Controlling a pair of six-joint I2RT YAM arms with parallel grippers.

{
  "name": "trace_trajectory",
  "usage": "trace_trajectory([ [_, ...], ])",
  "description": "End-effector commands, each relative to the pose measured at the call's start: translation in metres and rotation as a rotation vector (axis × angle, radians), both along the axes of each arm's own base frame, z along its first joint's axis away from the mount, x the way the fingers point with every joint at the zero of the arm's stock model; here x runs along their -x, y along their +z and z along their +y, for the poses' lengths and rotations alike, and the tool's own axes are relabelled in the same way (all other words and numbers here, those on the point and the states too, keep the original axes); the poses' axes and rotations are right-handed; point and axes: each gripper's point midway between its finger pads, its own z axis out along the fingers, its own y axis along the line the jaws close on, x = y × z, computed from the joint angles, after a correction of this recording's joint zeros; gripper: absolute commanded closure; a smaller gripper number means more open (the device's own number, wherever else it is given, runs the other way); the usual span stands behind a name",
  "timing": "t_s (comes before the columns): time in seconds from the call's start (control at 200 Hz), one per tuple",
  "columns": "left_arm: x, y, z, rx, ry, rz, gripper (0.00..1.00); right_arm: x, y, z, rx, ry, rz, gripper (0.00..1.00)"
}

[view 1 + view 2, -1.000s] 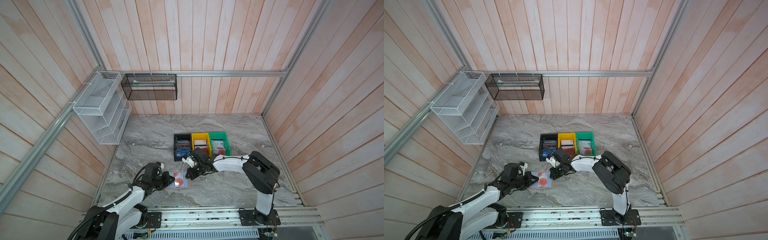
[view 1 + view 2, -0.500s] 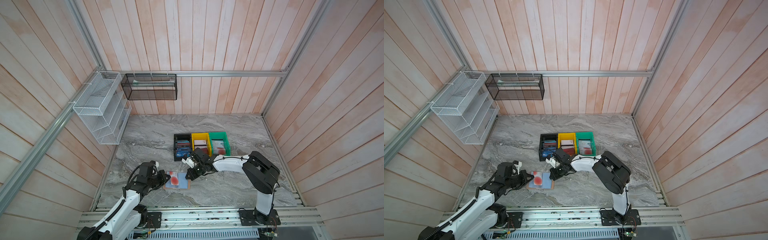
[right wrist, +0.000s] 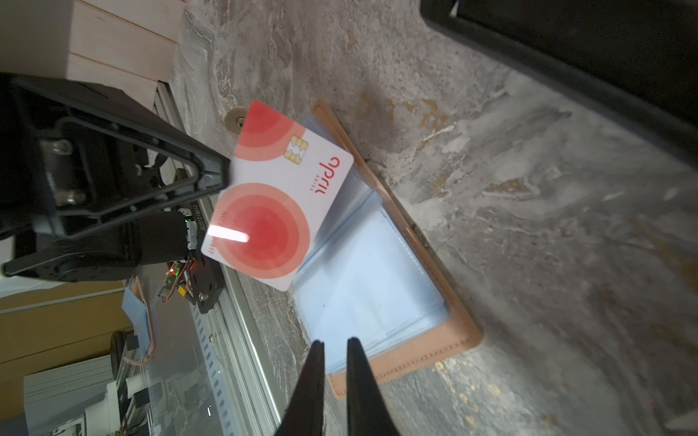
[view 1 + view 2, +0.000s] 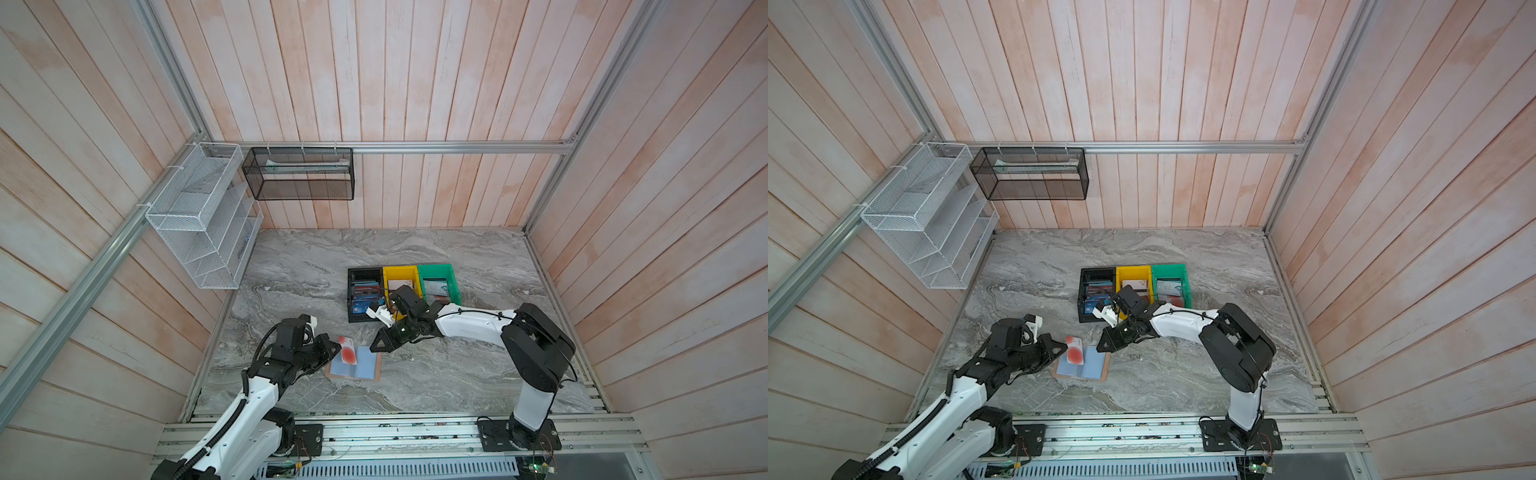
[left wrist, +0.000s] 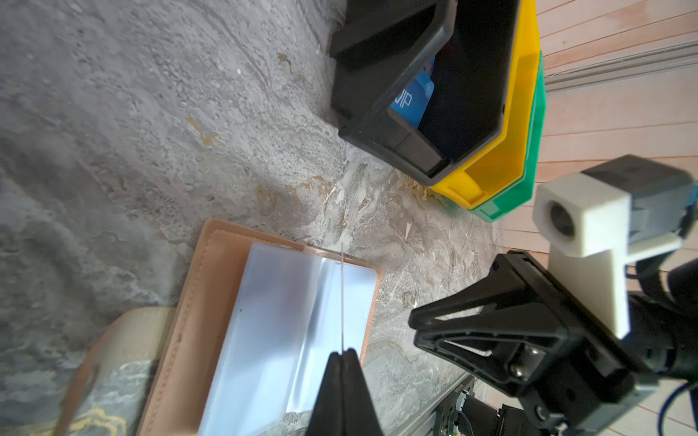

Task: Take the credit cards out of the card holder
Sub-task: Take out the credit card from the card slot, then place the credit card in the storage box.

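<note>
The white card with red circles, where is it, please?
In both top views the white card is pinched by the left tool over the open card holder's left side.

Counter (image 4: 457, 257): grey marbled slab, walled on three sides by pale wood planks.

Three bins in a row, touching, toward the middle of the counter: black bin (image 4: 365, 270), yellow bin (image 4: 401, 269), green bin (image 4: 436, 267). Blue card (image 5: 411, 98) inside the black bin, seen in the left wrist view.

White wire rack (image 4: 199, 216), tiered, fixed to the side wall.

Black mesh basket (image 4: 299, 174) hangs from the aluminium rail (image 4: 457, 146) on the back wall, just beside the rack.
</note>
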Motion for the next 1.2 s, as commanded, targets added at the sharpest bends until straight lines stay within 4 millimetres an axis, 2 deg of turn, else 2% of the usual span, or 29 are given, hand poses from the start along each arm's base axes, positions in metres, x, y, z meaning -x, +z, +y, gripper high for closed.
trace_trajectory([
  [0.0, -0.002, 0.016, -0.003, 0.022, -0.021, -0.058, 1.00, 0.006, 0.023, 0.002, -0.120, 0.036, 0.058, 0.81],
  [0.215, -0.001, 0.054, -0.025, 0.194, -0.107, -0.195, 1.00, 0.004, 0.041, -0.005, -0.254, 0.038, 0.154, 0.75],
  [0.38, 0.001, 0.065, -0.033, 0.264, -0.144, -0.238, 1.00, 0.004, 0.055, -0.008, -0.350, 0.048, 0.185, 0.69],
  [0.62, 0.002, 0.064, -0.037, 0.307, -0.157, -0.247, 1.00, 0.003, 0.066, -0.004, -0.394, 0.059, 0.191, 0.67],
  [0.915, 0.003, 0.066, -0.039, 0.339, -0.160, -0.257, 1.00, 0.000, 0.058, -0.001, -0.393, 0.055, 0.211, 0.67],
  [1.195, 0.002, 0.069, -0.040, 0.369, -0.159, -0.274, 1.00, 0.004, 0.061, 0.007, -0.405, 0.073, 0.217, 0.67],
])
